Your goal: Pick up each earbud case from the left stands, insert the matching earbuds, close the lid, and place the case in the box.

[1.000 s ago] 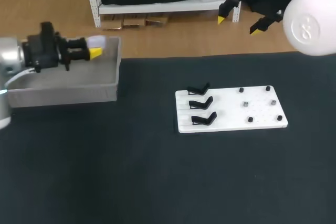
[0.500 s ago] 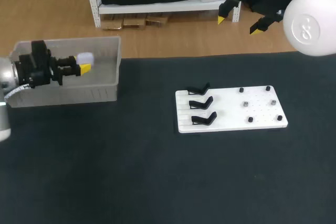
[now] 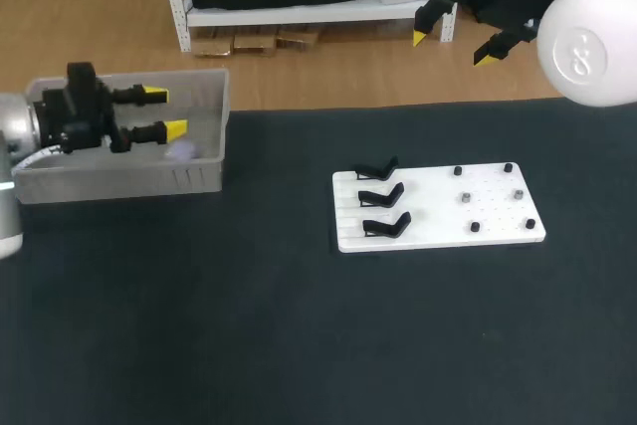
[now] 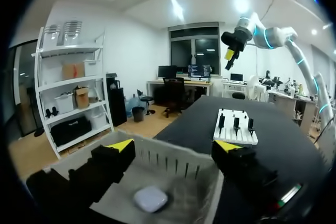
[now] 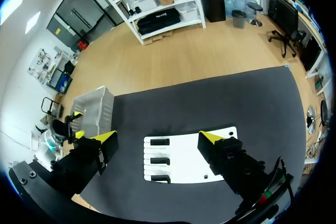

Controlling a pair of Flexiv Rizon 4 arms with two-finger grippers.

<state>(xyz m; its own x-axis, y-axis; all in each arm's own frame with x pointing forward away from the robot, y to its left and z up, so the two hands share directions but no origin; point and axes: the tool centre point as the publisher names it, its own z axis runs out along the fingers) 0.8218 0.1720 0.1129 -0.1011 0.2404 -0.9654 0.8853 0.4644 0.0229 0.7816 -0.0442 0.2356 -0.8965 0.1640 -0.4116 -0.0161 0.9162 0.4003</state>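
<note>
Hovering over the gray box (image 3: 119,184) at the far left of the black table (image 3: 299,345), our left gripper (image 3: 162,112) holds its two yellow-tipped fingers spread apart. Neither finger touches anything. The earbud case (image 3: 182,151), a small pale rounded shell, lies on the floor of the box, near the box's right wall in the head view.

From the left wrist we see the case (image 4: 150,199) more plainly. It rests flat on the box floor with its lid down, below the gripper and between the lines of the two fingers, clear of both. The ribbed wall of the box (image 4: 173,163) stands just ahead of it.

Our right gripper (image 3: 451,49) hangs high above the far edge of the table, well apart from the box. Its fingers are wide open too, and they grip no object. In the right wrist view it looks down at a slant, and the white board (image 5: 189,156) lies far beneath it, between the two yellow tips.

That board (image 3: 438,208) sits flat on the table, right of the middle. Three black stands (image 3: 383,196) line up in a column along its left part. Small dark pegs (image 3: 476,227) dot its right part, with two grayish pegs (image 3: 465,197) among them. Board and box are well apart, with bare black table between them.
</note>
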